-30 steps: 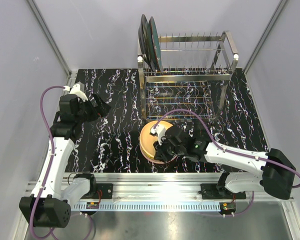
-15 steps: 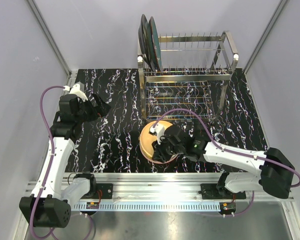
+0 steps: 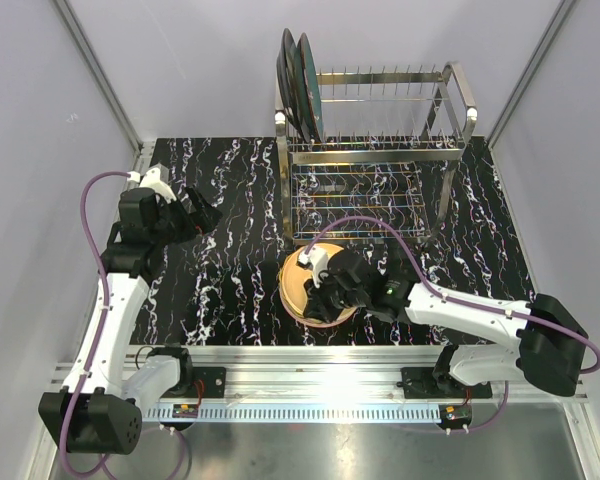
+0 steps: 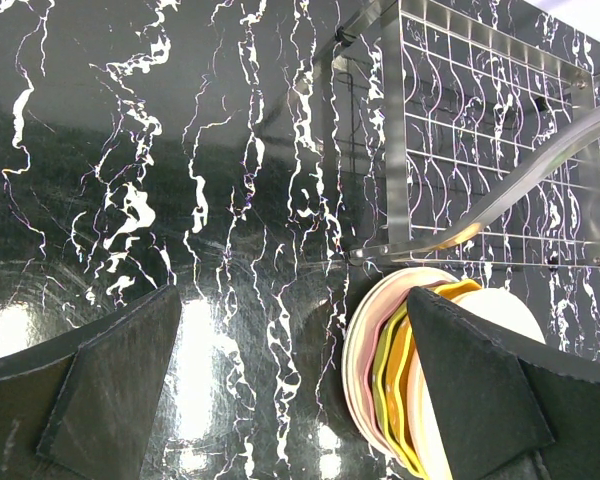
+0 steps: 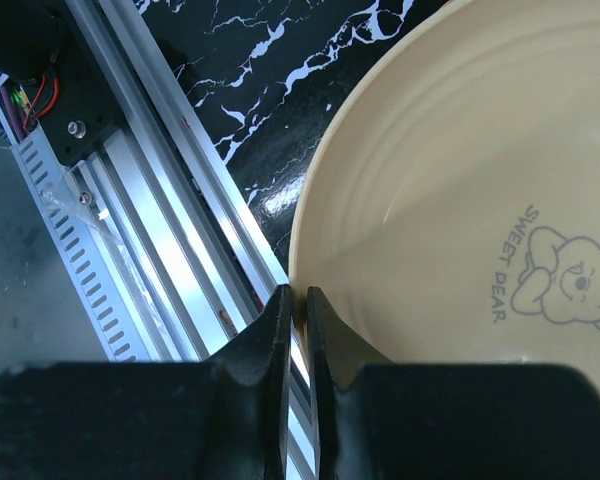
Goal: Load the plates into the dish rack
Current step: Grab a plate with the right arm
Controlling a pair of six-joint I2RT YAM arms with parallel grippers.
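1. Right pincer (image 5: 297,300) is closed narrowly on the rim of a cream plate (image 5: 450,190) printed with a bear, near the front edge of the desk (image 3: 230,200).
2. That plate is seen atop a stack (image 3: 302,290), over a yellow plate (image 4: 393,372) and a pink plate (image 4: 357,360), just before the dish rack (image 3: 380,150).
3. Three dark plates (image 3: 300,80) are stood upright at the rack's left end.
4. Left pincer (image 4: 291,295) is held wide open above the desk, well apart from the stack.
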